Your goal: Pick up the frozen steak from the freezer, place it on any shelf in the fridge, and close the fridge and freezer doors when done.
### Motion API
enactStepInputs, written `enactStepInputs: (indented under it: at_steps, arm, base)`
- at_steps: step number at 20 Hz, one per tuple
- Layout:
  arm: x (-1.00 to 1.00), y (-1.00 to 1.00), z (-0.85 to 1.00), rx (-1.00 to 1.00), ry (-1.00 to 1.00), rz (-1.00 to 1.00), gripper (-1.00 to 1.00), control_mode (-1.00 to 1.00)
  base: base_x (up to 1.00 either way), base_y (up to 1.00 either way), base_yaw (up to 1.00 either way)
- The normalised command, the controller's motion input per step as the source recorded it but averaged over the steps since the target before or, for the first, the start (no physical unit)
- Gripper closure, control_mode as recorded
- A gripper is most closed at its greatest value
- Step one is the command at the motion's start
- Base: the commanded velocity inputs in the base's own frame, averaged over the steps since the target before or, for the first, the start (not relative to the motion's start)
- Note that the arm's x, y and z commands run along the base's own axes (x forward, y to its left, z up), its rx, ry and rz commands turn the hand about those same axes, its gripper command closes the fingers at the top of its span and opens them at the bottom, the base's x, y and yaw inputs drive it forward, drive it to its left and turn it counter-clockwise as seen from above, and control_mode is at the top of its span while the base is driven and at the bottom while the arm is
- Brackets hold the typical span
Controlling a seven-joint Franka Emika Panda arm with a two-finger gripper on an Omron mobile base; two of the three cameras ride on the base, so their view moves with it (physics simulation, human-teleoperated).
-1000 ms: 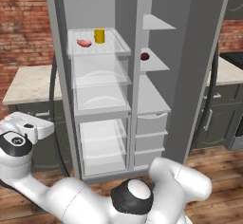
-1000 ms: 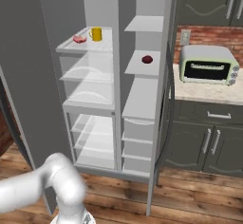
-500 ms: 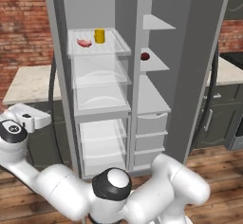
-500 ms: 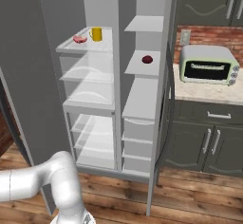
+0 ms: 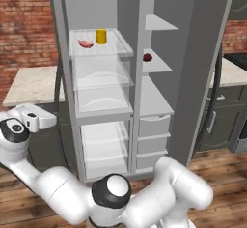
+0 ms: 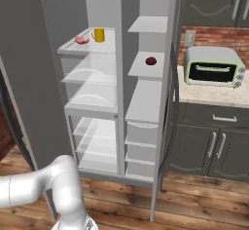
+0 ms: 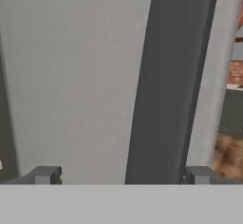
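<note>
1. We found the frozen steak (image 5: 86, 43) lying on the top clear shelf (image 5: 123, 49) of the fridge (image 5: 102, 101), just beside a yellow cup (image 5: 101, 36). The right base view showed the same pair, steak (image 6: 81, 40) left of cup (image 6: 98, 34).
2. A small dark red round item (image 5: 147, 57) sat on a solid grey shelf of the freezer (image 5: 157, 92), well apart from the steak.
3. Both doors stood open; the freezer door (image 5: 202, 67) was swung out on the right of the left base view.
4. The end effector (image 7: 118, 175) faced a flat grey door panel (image 7: 71, 76) at close range. The long dark handle bar (image 7: 171, 76) ran between its two spread fingertips (image 7: 45, 174); we could not tell whether they touched it. The end effector was released, grasping nothing.
5. A toaster oven (image 6: 214, 67) stood on the tabletop (image 6: 214, 93) to the right of the unit.
</note>
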Motion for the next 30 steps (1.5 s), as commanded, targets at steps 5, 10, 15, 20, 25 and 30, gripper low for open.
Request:
enactStepInputs:
  at_steps: [5, 10, 15, 20, 25, 30]
  arm:
    - [0.81, -1.00, 0.00, 0.04, -0.02, 0.15, -1.00, -1.00]
    - [0.85, -1.00, 0.00, 0.03, -0.04, 0.18, -1.00, -1.00]
    - [0.98, -1.00, 0.00, 0.03, -0.03, 0.20, -1.00, -1.00]
    - [0.81, -1.00, 0.00, 0.01, -0.13, 0.30, -1.00, -1.00]
    - [0.17, -1.00, 0.00, 0.00, -0.23, 0.41, -1.00, -1.00]
    - [0.03, -0.80, 0.00, 0.00, -0.12, 0.33, -1.00, -1.00]
  base:
    - [0.00, 0.00, 0.00]
    - [0.00, 0.00, 0.00]
    - [0.00, 0.00, 0.00]
    - [0.00, 0.00, 0.00]
    - [0.00, 0.00, 0.00]
    - [0.00, 0.00, 0.00]
